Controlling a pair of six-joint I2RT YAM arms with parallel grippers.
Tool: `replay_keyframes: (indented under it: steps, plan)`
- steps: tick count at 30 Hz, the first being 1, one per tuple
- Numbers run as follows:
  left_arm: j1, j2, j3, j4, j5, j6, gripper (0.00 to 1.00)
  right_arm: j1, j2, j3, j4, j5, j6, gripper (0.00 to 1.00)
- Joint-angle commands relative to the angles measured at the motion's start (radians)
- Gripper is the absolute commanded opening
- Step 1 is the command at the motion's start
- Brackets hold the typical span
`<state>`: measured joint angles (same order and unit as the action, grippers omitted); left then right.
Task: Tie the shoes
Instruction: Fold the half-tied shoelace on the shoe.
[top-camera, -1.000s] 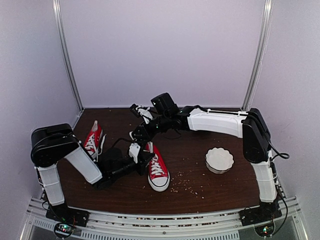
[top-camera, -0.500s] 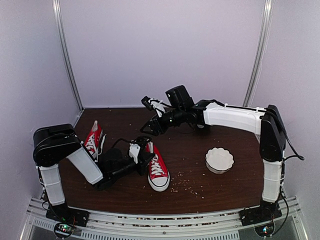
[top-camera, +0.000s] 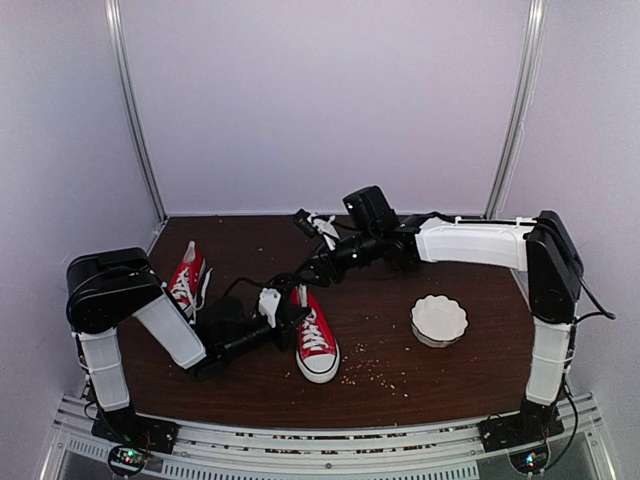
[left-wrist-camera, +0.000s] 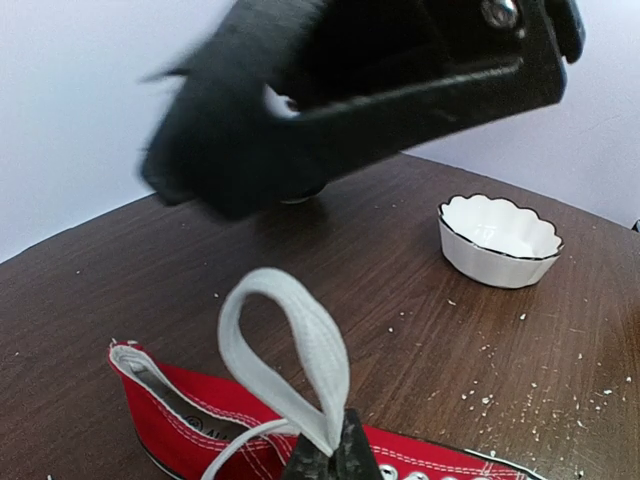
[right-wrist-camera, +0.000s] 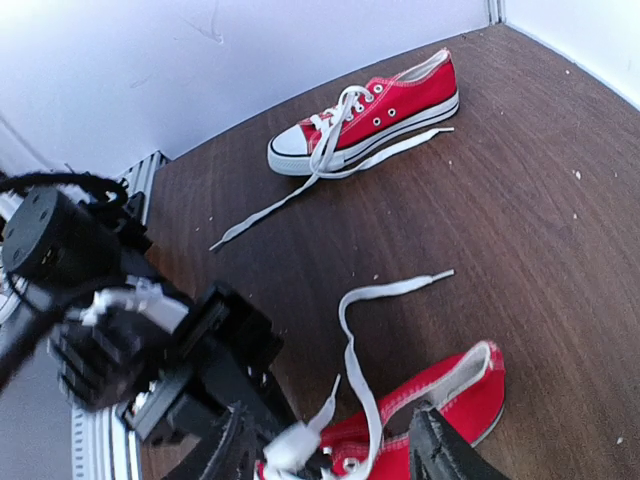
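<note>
Brown table (top-camera: 400, 300), crumbs (top-camera: 380, 375) everywhere. Mid-table, the left gripper (left-wrist-camera: 325, 458) is pinching a lace loop (left-wrist-camera: 300, 345) on the near shoe (top-camera: 316, 340). Nearby, the right gripper (right-wrist-camera: 335, 448) hovers, jaws apart, empty. The other shoe (top-camera: 186, 280) lies far left.

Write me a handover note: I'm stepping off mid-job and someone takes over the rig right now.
Left gripper: shut on a lace loop of the near shoe, loop standing upright.
Right gripper: open, empty, in the air just behind that shoe.
Far shoe: at the left, laces loose and untied.
Bowl: at the right, apart from both shoes.
Done: one loop formed on the near shoe.
Left: take the near shoe's free lace round the loop and finish the bow, then tie the far shoe.
</note>
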<state>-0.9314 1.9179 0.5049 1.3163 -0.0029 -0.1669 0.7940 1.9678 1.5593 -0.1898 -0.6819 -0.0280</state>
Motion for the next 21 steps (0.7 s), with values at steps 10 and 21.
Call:
replay_keyframes:
  steps: [10,21]
  plan:
    - [0.018,0.001,0.016,0.055,0.039,-0.005,0.00,-0.037,-0.033,-0.068,-0.027,-0.319,-0.358,0.55]
    - [0.019,-0.001,0.035,0.033,0.047,0.001,0.00,-0.038,0.087,0.054,-0.177,-0.395,-0.482,0.49]
